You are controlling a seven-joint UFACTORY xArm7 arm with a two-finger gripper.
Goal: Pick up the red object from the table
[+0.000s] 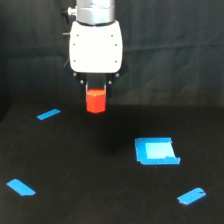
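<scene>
- Evidently the red object [95, 100] is a small, short block with flat faces — matte, red-orange, clearly narrower than the white gripper [95, 91] body above it. It looks rigid and light, more like solid plastic or wood than anything soft, so it should neither give under pressure nor need much force to hold.
- Its matte surface suggests decent friction, so it is probably not slippery. The likelier risk is that a faceted block twists if the pads land on edges rather than on two opposite flat faces.
- The sensible place to take hold is across two parallel side faces, near the upper half — and that appears to be where it is held now.
- The gripper hangs from the arm at the top of the exterior view, pointing straight down. Its dark fingers [85, 82] are drawn in close and clamp the top of the block, with only a narrow span between them; the block's lower part hangs below them.
- The block appears to be off the table [90, 165], with the dark backdrop behind it and no contact with the surface visible, though the black-on-black scene makes the exact gap hard to judge.
- Below lie blue tape strips [48, 114] and a blue square patch [156, 151], all well apart from the block.
</scene>
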